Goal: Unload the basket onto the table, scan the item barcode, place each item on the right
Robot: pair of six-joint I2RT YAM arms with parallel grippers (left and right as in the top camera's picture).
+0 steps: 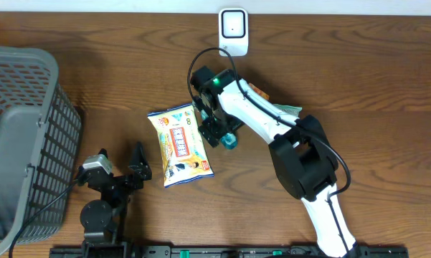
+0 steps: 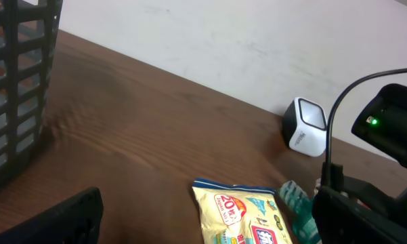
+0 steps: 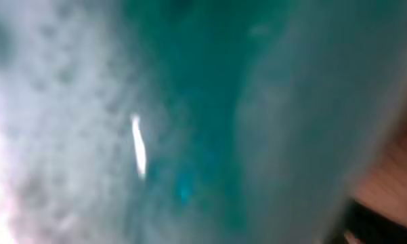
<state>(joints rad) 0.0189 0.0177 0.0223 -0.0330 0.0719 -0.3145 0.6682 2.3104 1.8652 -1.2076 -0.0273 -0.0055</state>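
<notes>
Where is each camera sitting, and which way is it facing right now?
Overhead: fixed above the table, looking straight down on the snack packet, scanner and basket; both arms show, left gripper open, right gripper beside the packet.
Left wrist: low near the tabletop, facing the back wall, packet and scanner ahead; one own finger at bottom left.
Right wrist: too close to tell; a blurred teal surface fills it.
Shared: overhead and left wrist both show packet, scanner, basket and right arm.

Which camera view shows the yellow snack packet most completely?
Overhead: almost the whole snack packet shows there. The left wrist view catches only its top end; the right wrist view is a teal blur.
</notes>
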